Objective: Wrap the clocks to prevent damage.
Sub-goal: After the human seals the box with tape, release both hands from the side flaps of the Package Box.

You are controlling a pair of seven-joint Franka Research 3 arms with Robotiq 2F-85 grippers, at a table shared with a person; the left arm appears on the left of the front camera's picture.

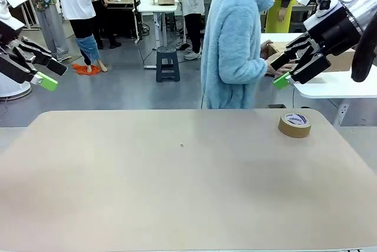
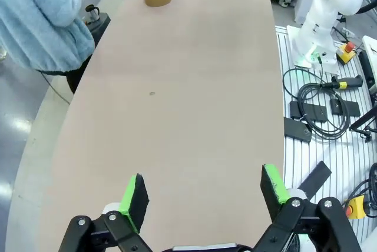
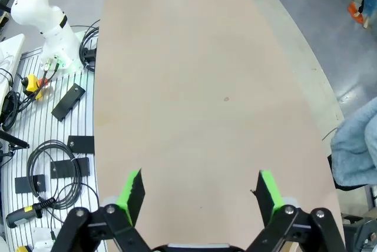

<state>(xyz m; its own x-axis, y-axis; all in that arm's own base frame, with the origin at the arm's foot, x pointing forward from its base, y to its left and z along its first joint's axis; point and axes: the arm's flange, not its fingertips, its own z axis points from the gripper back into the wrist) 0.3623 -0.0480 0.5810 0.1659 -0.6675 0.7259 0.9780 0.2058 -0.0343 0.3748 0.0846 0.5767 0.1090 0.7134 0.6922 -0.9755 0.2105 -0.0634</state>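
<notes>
Resting tape roll, beige table

Robotics lab, long beige rounded table, white robot arm base at two o'clock beside coiled black cables, white workbenches at twelve o'clock, grey concrete floor

The tape roll's label print is too small to read.
</notes>
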